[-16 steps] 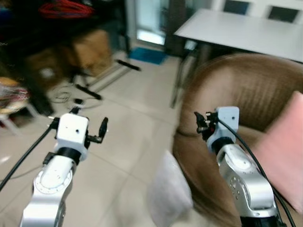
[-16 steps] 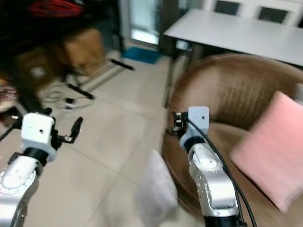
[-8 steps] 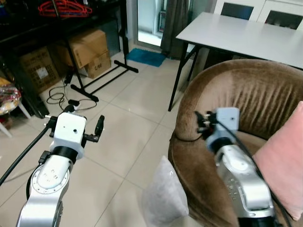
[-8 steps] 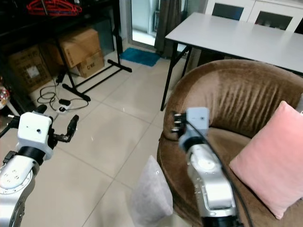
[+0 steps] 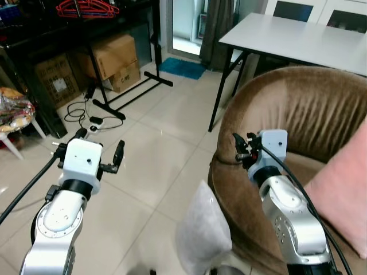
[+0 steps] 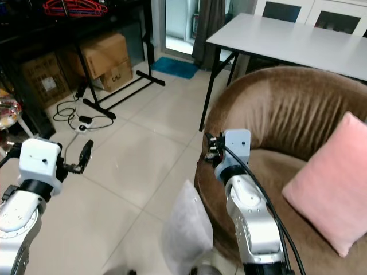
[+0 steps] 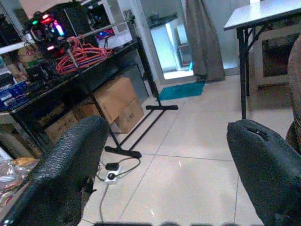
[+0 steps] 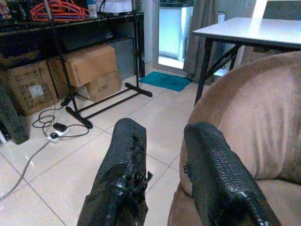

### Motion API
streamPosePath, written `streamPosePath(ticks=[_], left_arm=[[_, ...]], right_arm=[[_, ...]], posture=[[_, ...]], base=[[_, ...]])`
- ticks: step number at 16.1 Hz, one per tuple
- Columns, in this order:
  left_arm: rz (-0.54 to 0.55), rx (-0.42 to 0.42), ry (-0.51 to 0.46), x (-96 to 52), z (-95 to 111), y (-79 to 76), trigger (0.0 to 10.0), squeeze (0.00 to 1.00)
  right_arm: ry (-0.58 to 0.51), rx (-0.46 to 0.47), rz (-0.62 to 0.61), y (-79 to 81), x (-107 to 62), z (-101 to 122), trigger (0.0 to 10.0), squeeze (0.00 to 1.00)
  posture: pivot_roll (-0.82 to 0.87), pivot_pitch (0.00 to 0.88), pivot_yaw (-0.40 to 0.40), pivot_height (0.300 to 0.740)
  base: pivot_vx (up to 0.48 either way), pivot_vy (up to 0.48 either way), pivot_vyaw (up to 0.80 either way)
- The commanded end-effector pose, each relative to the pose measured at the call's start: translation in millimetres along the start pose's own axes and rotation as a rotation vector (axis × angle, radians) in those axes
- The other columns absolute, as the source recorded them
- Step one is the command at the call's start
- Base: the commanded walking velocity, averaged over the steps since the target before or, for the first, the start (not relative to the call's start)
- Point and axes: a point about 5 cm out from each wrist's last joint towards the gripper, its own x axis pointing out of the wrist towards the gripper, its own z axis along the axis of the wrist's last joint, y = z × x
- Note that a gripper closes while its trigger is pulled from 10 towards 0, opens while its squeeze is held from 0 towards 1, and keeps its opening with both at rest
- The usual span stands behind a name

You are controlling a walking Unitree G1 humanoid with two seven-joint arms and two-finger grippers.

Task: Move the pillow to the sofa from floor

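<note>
Both arms reach forward, raised: left gripper (image 5: 98, 153) jaws wide over floor (image 5: 155, 154), right gripper (image 5: 241, 150) jaws narrow beside sofa (image 5: 298, 109); pillow (image 5: 202, 236) below.

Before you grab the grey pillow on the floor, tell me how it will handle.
The grey pillow stands on edge against the brown sofa, so a nudge would probably topple it. It looks soft and plump, so it will likely squash and sag between the fingers rather than stay stiff. For its bulk it should be light. Both the left gripper and right gripper are open and empty.
</note>
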Motion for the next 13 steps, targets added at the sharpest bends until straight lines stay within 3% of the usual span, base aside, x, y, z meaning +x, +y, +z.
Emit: streamPosePath(ticks=[1, 8, 9, 10, 11, 13], left_arm=[[0.015, 0.002, 0.006, 0.1, -2.2, 1.7, 10.0, 0.00], [0.015, -0.028, 0.016, -1.0, -4.3, 0.4, 10.0, 0.00], [0.012, -0.054, 0.024, -1.1, -5.4, -0.1, 10.0, 0.00], [0.002, -0.080, 0.030, -1.4, -6.0, -0.7, 10.0, 0.07], [0.001, -0.090, 0.034, -2.0, -6.7, -0.6, 10.0, 0.97], [0.003, -0.075, 0.030, -2.2, -6.6, 0.4, 10.0, 1.00]], right_arm=[[0.010, 0.011, -0.008, -2.6, -1.6, -3.7, 10.0, 0.00], [0.025, 0.008, 0.036, 2.2, -1.2, -8.3, 10.0, 0.00], [0.036, 0.019, 0.037, 2.6, -1.6, -10.1, 10.0, 1.00], [0.037, 0.028, 0.040, 2.7, -1.3, -10.2, 10.0, 1.00], [0.012, -0.010, 0.043, 2.3, -0.3, -7.7, 10.0, 1.00], [-0.017, -0.057, 0.038, 1.0, 0.1, -5.4, 10.0, 1.00]], posture=[[0.01, 0.000, 0.000, 0.639], [0.01, 0.000, 0.000, 0.615], [0.01, 0.000, -0.001, 0.615], [0.01, 0.000, -0.001, 0.615], [0.01, 0.000, -0.004, 0.615], [0.02, 0.000, -0.006, 0.615]], base=[[0.000, 0.000, 0.00], [0.000, 0.000, 0.00], [0.000, 0.000, 0.00], [0.000, 0.000, 0.00], [0.000, 0.000, 0.00], [0.000, 0.000, 0.00]])
